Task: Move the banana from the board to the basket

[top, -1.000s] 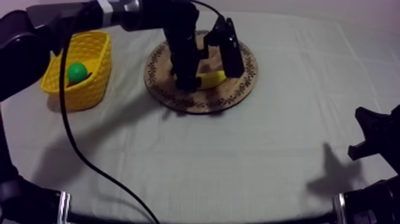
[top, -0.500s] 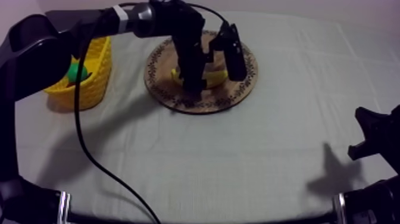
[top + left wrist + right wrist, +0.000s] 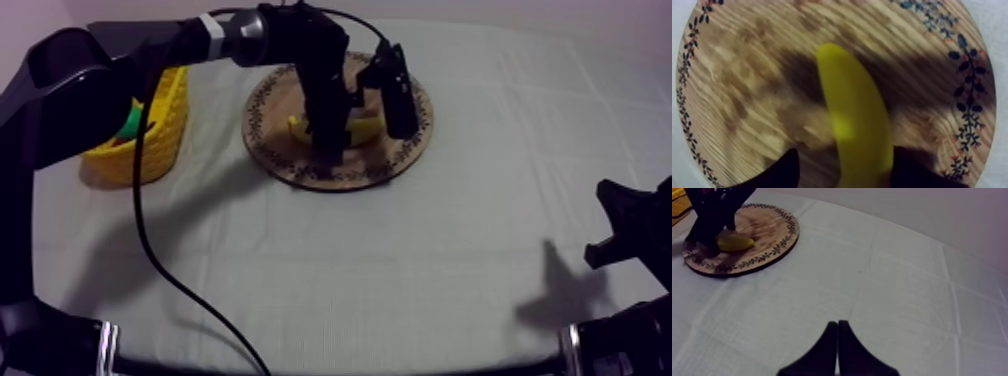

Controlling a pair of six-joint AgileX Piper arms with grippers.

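Top view. The left arm is reaching in from the upper left, and the left claw (image 3: 332, 140) is hanging straight over the board (image 3: 300, 168), right at the banana (image 3: 366, 129). The banana is lying on the board near its middle, its long axis running roughly side to side across the surface (image 3: 400, 260); yellow is showing on both sides of the claw. The basket (image 3: 155, 158) is sitting to the left of the board, apart from it and on the left arm's side. The right claw (image 3: 622, 228) is resting low at the right edge, well apart from the board.

Left wrist view. The claw is standing wide, its fingers (image 3: 784, 170) straddling the near end of the banana. One finger is close against the fruit and may be touching; the other is showing a gap of bare wood. The banana's long axis is running away from the claw toward the far rim, so roughly crosswise to the closing line. Judgement: the fingers only need closing, and the off-centre fruit may get nudged sideways.

Right wrist view. The right claw's fingers are lying together as a narrow wedge over bare cloth, holding nothing. The board and banana are sitting far off, with the left claw on them. The left arm is plainly the nearer one.
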